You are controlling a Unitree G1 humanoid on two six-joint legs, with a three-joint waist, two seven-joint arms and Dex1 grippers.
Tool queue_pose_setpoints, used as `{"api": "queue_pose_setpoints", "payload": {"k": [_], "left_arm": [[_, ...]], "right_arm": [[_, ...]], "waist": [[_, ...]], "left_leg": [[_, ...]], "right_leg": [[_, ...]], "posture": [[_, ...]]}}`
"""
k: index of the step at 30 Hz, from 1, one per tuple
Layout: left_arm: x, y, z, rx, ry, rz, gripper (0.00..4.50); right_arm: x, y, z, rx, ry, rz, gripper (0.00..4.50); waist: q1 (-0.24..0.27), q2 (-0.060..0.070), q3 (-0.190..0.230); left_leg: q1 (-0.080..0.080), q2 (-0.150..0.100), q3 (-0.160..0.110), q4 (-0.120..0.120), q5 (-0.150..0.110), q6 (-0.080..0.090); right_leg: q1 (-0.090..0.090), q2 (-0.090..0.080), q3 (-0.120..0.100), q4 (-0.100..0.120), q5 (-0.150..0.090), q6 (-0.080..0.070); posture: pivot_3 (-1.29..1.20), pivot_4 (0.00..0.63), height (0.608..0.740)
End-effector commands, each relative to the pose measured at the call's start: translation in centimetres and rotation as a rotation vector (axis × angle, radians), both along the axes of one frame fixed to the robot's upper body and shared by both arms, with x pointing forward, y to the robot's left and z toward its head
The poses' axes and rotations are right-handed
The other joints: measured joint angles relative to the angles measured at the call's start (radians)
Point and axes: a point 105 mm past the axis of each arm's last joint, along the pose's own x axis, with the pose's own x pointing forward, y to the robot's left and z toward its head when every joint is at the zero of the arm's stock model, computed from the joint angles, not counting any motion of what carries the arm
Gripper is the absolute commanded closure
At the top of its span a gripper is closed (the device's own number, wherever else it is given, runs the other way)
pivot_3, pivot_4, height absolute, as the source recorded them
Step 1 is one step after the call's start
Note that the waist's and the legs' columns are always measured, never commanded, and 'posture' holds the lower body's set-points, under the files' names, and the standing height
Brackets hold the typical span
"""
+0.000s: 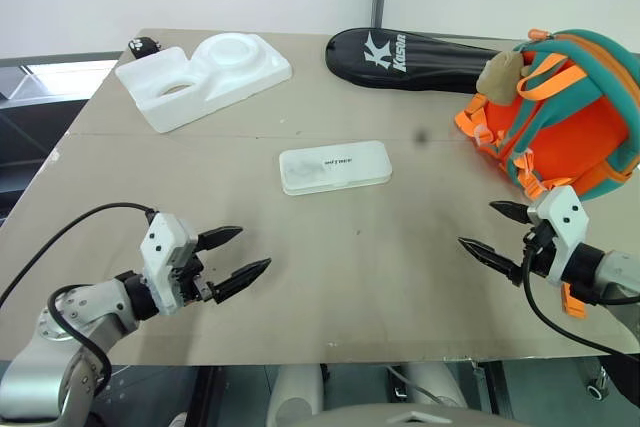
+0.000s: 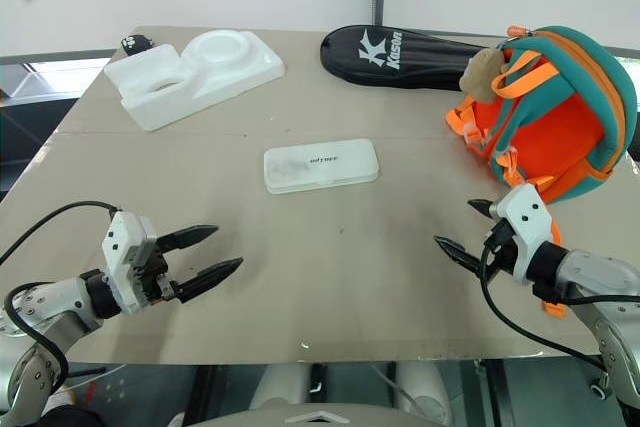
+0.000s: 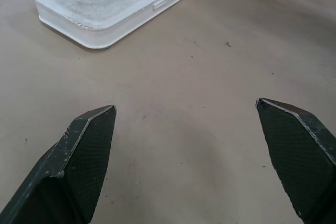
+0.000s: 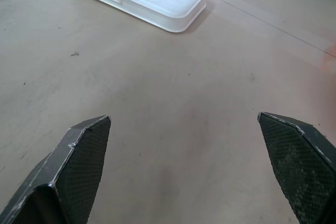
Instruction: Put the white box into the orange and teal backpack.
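White box: the white box lies flat near the middle of the table, lid up, untouched.
Long axis: it runs across the table, left to right, one short end toward each arm.
Backpack: the orange and teal backpack sits at the table's right edge, well apart from the box; I can't tell from here whether it is open.
Left claw: the left gripper hovers low over the near left of the table, fingers spread wide, nothing in them — the box lies ahead and to its right.
Right claw: the right gripper is also spread and empty, just in front of the backpack — the box lies ahead and to its left.
Nearer arm: about equal, I'd judge; the right has the shorter carry to the backpack.
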Motion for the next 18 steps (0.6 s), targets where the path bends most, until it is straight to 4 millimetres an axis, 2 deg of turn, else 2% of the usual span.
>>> {"api": "queue_pose_setpoints", "payload": {"k": [1,4,8,9,11,14,16,17,18], "left_arm": [[1.0,0.2,1.2,-0.022,-0.045,0.061,0.13],[3.0,0.5,1.9,-0.091,-0.065,0.211,0.13],[4.5,0.5,2.1,-0.187,-0.058,0.354,0.13],[4.9,0.5,2.2,-0.202,-0.06,0.387,0.65],[5.8,0.5,2.2,-0.225,-0.059,0.457,1.28],[8.0,0.9,1.4,-0.21,-0.044,0.61,2.88],[9.1,0.5,1.1,-0.181,-0.039,0.646,3.92],[9.6,0.2,1.0,-0.159,-0.041,0.649,4.33],[10.2,0.2,0.9,-0.163,-0.034,0.664,4.46]], "right_arm": [[1.2,1.4,1.9,0.013,-0.072,-0.011,0.06],[3.4,3.6,3.1,0.084,-0.094,-0.025,0.06],[6.4,4.1,2.0,0.142,-0.069,-0.149,0.06],[7.0,4.2,1.6,0.149,-0.062,-0.173,0.57],[8.4,4.7,0.8,0.15,-0.069,-0.22,1.25],[11.3,5.6,-1.1,0.119,-0.084,-0.303,2.88],[12.7,6.3,-1.8,0.111,-0.086,-0.32,3.92],[13.5,6.5,-2.0,0.109,-0.095,-0.335,4.31],[14.4,6.8,-2.1,0.105,-0.104,-0.351,4.46]], "waist": [[-0.002,0.0,0.0],[-0.007,0.0,0.0],[-0.004,-0.003,-0.002],[-0.001,-0.003,-0.002],[0.004,-0.003,-0.002],[0.002,-0.002,-0.002],[-0.001,-0.002,-0.002],[-0.004,-0.003,-0.002],[-0.005,-0.002,-0.002]], "left_leg": [[0.0,0.0,0.0,0.0,0.0,0.0],[0.001,0.001,0.0,0.001,0.0,0.0],[0.002,0.0,-0.001,0.0,0.0,0.0],[0.001,0.0,-0.001,0.0,0.0,0.0],[-0.002,-0.001,-0.001,0.001,0.0,0.0],[-0.002,-0.001,-0.001,0.001,0.0,0.0],[-0.001,-0.001,-0.001,0.001,0.0,0.0],[-0.001,-0.001,-0.002,0.001,0.0,0.0],[0.0,-0.001,-0.002,0.001,0.0,0.0]], "right_leg": [[0.0,0.0,0.0,0.0,0.0,0.0],[0.0,0.0,0.0,0.001,0.0,0.0],[0.001,0.002,0.0,0.002,0.0,0.0],[0.001,0.002,0.0,0.002,0.0,0.0],[0.0,0.001,0.0,0.001,0.001,0.002],[0.0,0.002,0.0,0.001,0.003,0.004],[0.001,0.003,0.0,0.002,0.003,0.005],[0.0,0.003,0.0,0.002,0.003,0.005],[0.001,0.003,0.0,0.002,0.003,0.004]], "posture": [[0.0,0.15,0.74],[0.0,0.15,0.74],[0.0,0.15,0.74],[0.0,0.15,0.74],[0.0,0.15,0.74],[0.0,0.15,0.74],[0.0,0.15,0.74],[0.0,0.15,0.74],[0.0,0.15,0.74]]}}
